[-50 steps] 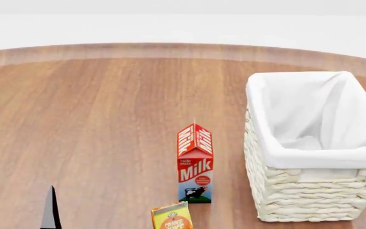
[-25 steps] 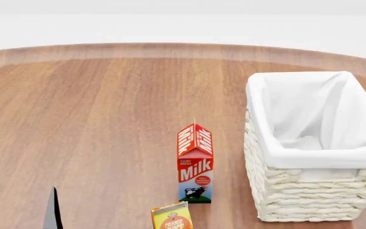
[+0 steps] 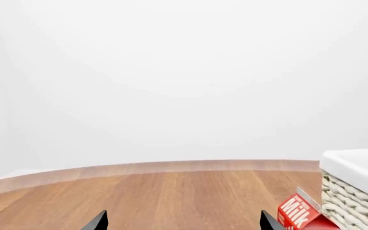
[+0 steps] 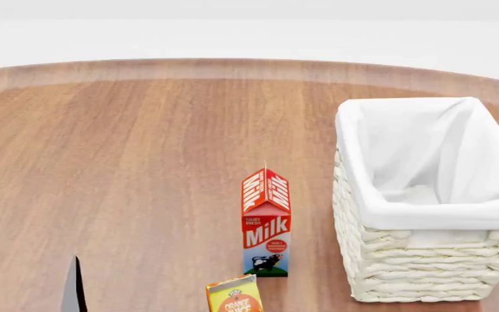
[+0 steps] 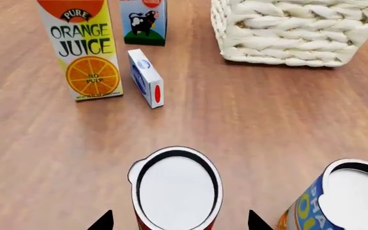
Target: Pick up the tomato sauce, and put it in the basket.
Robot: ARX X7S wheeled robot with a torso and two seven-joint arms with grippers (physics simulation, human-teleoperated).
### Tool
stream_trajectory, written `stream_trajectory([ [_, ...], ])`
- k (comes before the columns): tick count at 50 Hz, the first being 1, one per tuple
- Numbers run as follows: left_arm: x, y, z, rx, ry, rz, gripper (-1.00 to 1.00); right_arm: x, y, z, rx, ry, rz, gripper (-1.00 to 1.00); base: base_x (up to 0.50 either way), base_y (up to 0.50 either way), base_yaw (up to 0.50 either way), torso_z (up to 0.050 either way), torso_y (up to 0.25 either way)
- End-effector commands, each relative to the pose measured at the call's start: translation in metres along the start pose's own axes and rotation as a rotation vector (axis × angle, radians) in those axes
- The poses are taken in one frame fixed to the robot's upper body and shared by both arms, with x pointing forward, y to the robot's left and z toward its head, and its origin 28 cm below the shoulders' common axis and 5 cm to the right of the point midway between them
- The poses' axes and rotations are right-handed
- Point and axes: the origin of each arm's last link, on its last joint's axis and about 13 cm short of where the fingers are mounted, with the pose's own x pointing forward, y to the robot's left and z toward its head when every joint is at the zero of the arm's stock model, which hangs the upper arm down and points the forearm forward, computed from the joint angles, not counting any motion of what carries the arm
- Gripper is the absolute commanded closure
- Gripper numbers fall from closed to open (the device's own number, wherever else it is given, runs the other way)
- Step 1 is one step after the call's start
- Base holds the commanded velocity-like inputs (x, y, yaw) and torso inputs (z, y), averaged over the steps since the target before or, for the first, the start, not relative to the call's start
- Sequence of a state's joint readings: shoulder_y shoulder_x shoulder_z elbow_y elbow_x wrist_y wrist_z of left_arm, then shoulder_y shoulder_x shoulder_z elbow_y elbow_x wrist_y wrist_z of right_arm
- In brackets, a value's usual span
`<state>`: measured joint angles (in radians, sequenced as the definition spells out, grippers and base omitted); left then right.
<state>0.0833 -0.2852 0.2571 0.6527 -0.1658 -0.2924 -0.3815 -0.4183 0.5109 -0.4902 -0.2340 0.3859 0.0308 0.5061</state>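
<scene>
Step in hand: approach for the pick. My right gripper (image 5: 174,223) hangs just above the tomato sauce (image 5: 175,189), fingertips apart on either side of its top, not touching it. The can stands upright at the table's (image 4: 145,162) near edge, just beside a blue-and-yellow can (image 5: 337,201). The basket (image 4: 423,214) sits toward the right edge. Left gripper (image 3: 182,223) idle, fingers apart. Next, I judge: descend squarely around the can and close without nudging its neighbour.
</scene>
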Motion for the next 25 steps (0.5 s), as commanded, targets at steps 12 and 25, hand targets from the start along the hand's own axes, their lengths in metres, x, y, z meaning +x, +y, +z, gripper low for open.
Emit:
stream_trajectory([
  [12,0.0000,-0.0007,-0.0012,0.001,0.003,-0.004,-1.00,0.0074,-0.0008,0.0009,0.015,0.062,-0.006,-1.00,0.00,0.00,0.00,0.000,0.000],
  [25,0.0006,-0.0011,-0.0031,0.005,0.010,-0.008,-1.00,0.0016,0.0022,0.0095,-0.043,-0.019,0.011,1.00,0.00,0.00,0.00,0.000,0.000],
])
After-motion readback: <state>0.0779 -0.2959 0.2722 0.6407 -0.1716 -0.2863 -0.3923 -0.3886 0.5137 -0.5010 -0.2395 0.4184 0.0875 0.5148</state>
